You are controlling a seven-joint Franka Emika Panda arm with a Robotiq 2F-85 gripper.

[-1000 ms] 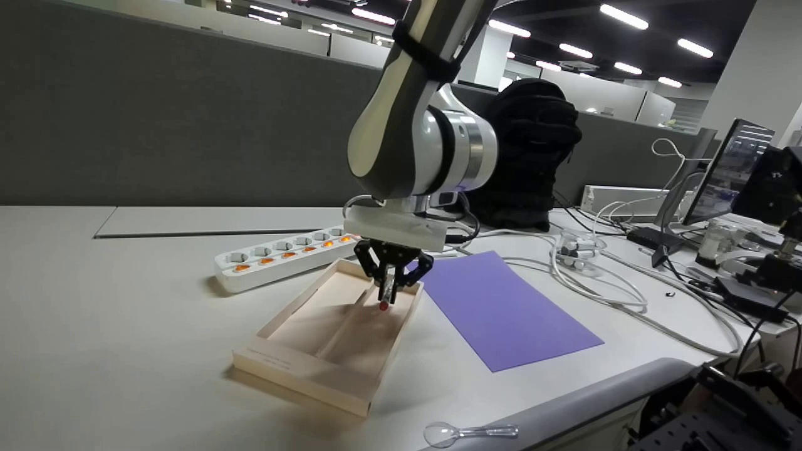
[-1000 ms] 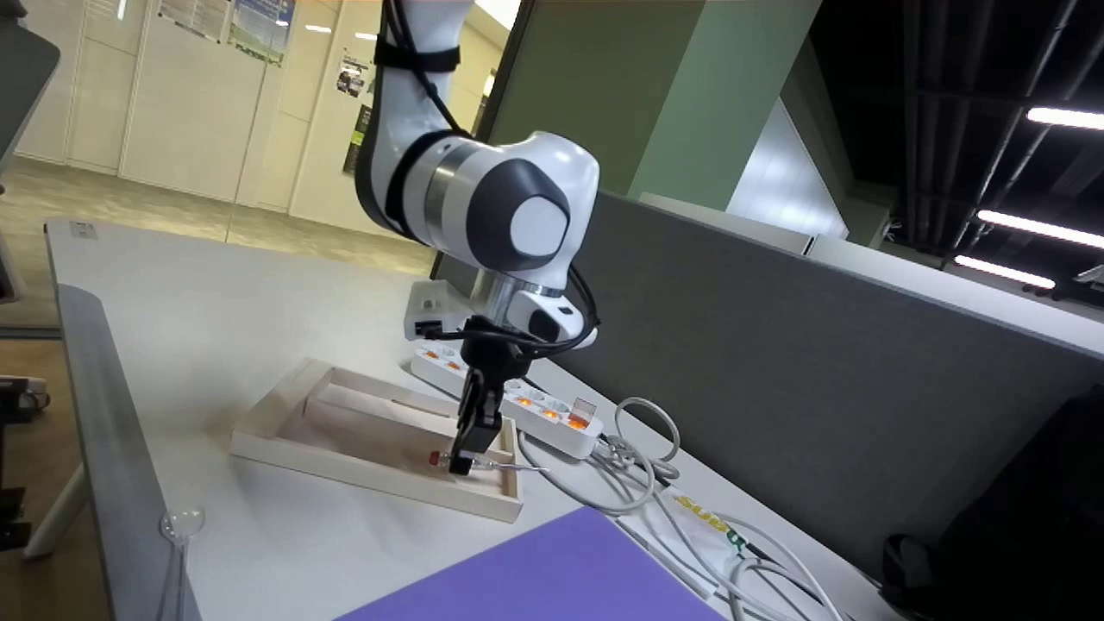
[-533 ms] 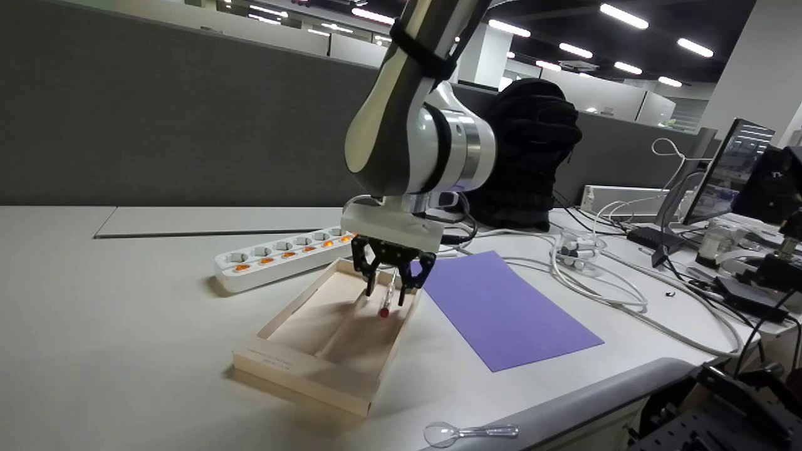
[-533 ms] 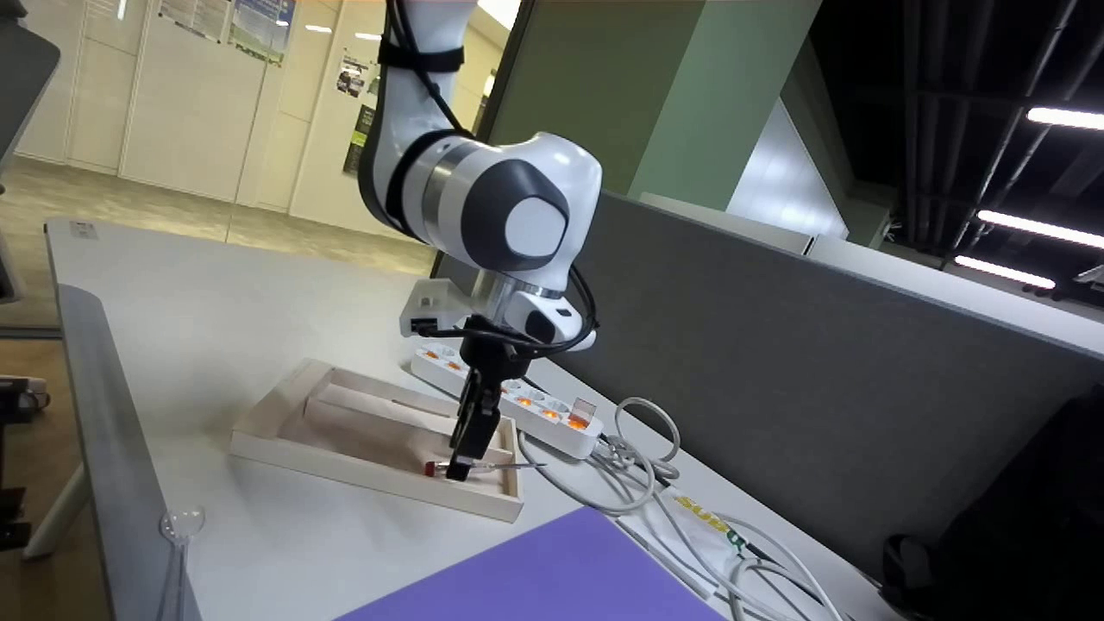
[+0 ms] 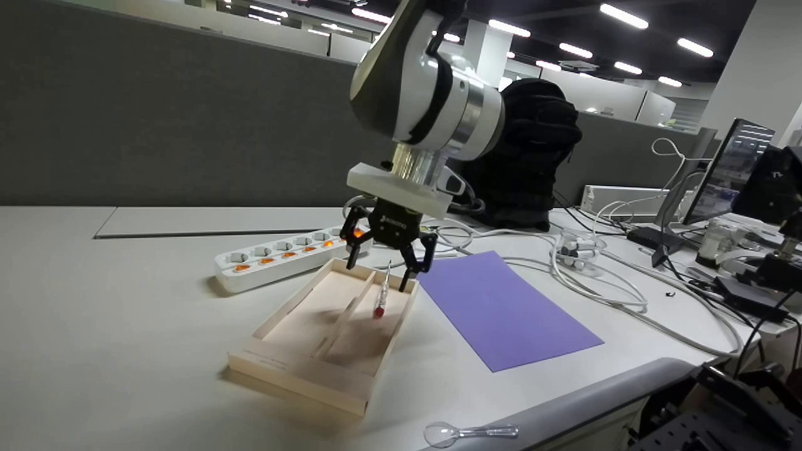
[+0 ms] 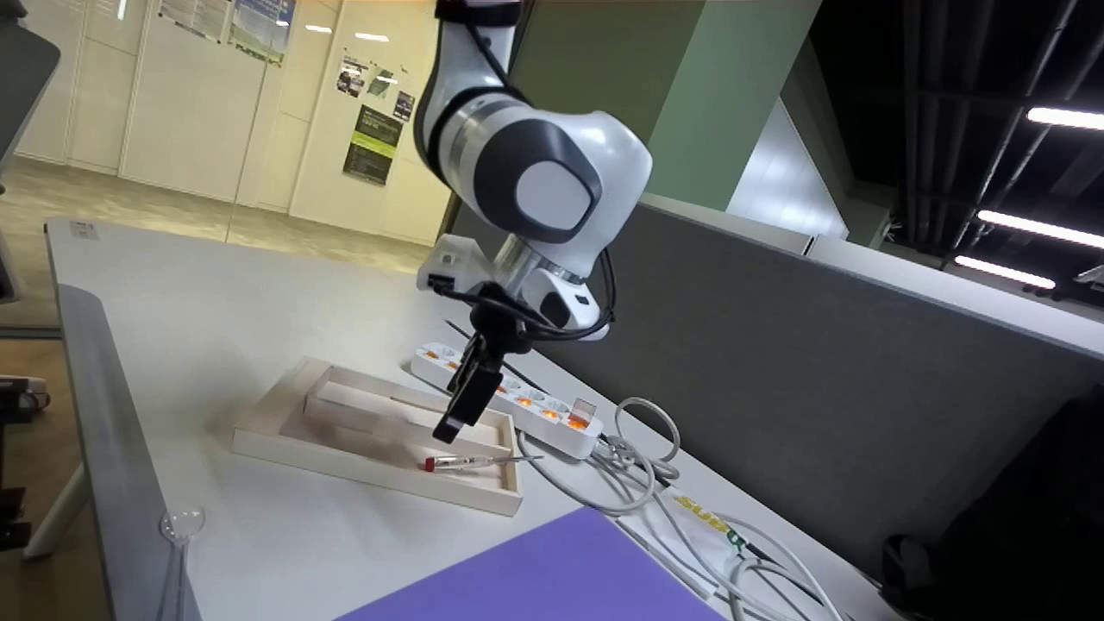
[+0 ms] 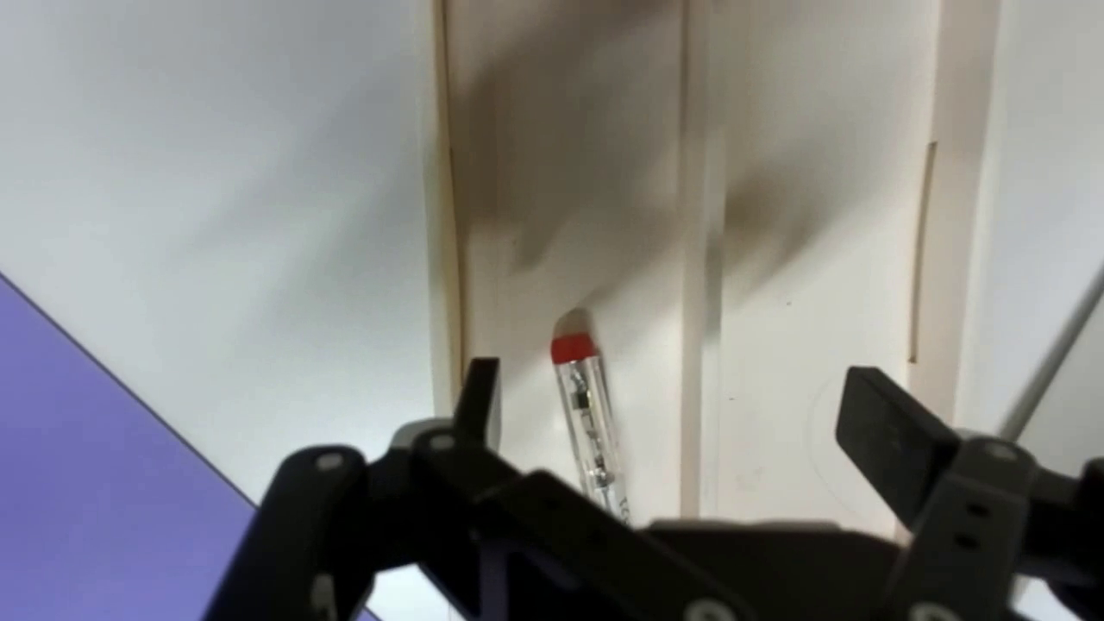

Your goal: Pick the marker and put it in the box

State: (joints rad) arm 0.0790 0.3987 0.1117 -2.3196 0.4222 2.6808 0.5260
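Note:
The marker [image 5: 381,300] is a clear pen-like stick with a red end and a thin metal tip. It lies in one compartment of the pale wooden box [image 5: 294,378], slanting so that its thin end reaches over the end wall in both exterior views. My gripper [image 5: 376,277] is above the box with its jaws wide apart, touching nothing that I can see. In the wrist view the red-ended marker [image 7: 591,414] shows between the spread fingers, nearer the left one, and the gripper body hides its tip. The box divider [image 7: 694,259] runs beside it.
A white power strip [image 5: 282,266] stands close behind the box. A purple sheet [image 5: 507,307] lies alongside, with grey cables [image 6: 625,504] beyond it. Near the table edge rests a clear plastic spoon [image 5: 470,432]. A black backpack [image 5: 532,150] leans against the grey partition [image 5: 188,125].
The jaws, shut on the marker a second ago, have spread apart and let it go. The gripper has risen and tilted, leaving the marker lying in the box.

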